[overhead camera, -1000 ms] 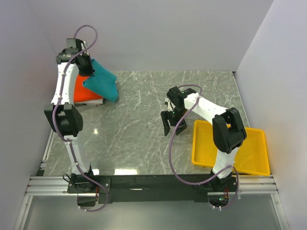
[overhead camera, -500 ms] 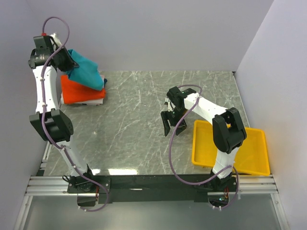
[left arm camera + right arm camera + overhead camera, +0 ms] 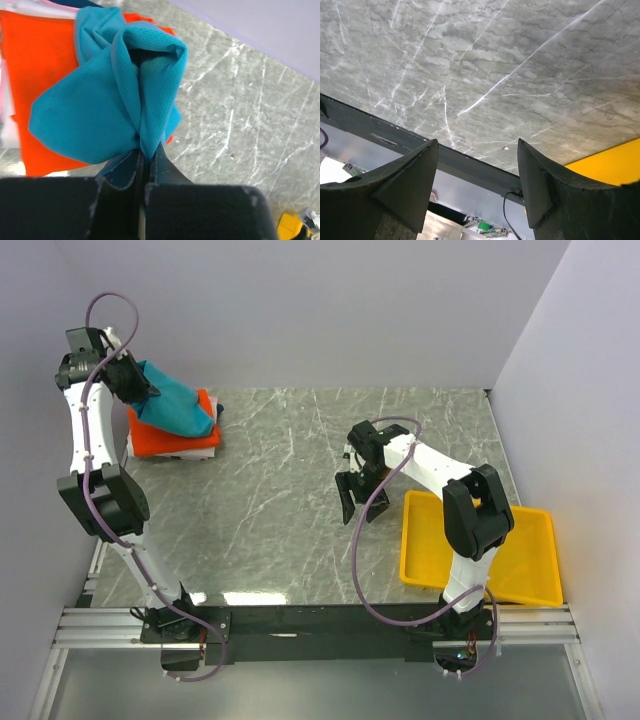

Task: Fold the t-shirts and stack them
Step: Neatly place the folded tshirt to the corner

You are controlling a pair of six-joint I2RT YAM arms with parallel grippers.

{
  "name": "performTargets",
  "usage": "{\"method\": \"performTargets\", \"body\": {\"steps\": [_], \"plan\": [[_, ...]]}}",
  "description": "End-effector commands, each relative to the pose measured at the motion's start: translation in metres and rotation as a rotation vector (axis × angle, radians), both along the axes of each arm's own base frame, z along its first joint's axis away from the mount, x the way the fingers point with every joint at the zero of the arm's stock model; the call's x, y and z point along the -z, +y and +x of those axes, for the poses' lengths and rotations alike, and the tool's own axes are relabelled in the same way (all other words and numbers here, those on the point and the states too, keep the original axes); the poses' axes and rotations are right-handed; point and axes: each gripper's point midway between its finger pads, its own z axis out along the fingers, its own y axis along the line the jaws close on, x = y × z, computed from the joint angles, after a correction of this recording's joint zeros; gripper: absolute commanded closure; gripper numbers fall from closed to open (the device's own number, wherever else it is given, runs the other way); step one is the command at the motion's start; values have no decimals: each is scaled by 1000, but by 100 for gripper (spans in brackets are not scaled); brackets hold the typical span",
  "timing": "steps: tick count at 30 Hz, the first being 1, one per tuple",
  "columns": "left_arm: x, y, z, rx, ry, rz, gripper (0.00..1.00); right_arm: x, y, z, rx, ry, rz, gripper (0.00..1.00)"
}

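So L tool (image 3: pixel 144 159) clamps teal tee (image 3: pixel 95 115) (over orange tee (image 3: pixel 37 70)).

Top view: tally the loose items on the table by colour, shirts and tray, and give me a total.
teal t-shirt: 1
orange-red t-shirt: 1
yellow tray: 1
Total: 3
Not counted: the pale cloth edge showing under the orange-red t-shirt. I cannot tell what it is.
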Motion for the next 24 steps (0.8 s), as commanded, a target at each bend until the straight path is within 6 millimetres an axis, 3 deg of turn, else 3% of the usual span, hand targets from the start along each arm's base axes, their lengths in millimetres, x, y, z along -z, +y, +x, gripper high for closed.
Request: {"method": "performTargets", "body": {"steps": [1, 9, 12, 13, 17, 19, 20, 22, 23, 24], "plan": [[7, 18, -2, -19, 9, 26, 100, -6, -1, -1, 6, 1, 4, 29], [38, 43, -1, -75, 75, 39, 100, -6, -1, -3, 8, 3, 2, 29], [44, 57, -2, -146, 108, 58, 91, -7, -1, -3, 8, 0, 2, 29], [44, 61, -3, -172, 113, 64, 73, -8, -1, -2, 11, -3, 1, 29], [37, 83, -11, -333, 133, 110, 27, -17, -2, 3, 20, -42, -1, 29], [22, 91, -18, -407, 102, 141, 16, -26, -2, 5, 28, -69, 3, 29], [27, 87, -22, -417, 109, 122, 14, -29, -2, 7, 35, -79, 6, 29], [4, 87, -27, -454, 40, 164, 5, -36, -2, 7, 40, -95, 14, 29], [12, 84, -33, -455, 58, 163, 3, -40, -2, 7, 42, -107, 20, 29], [1, 74, -36, -444, 29, 171, 1, -42, -3, 6, 43, -112, 19, 29]]}}
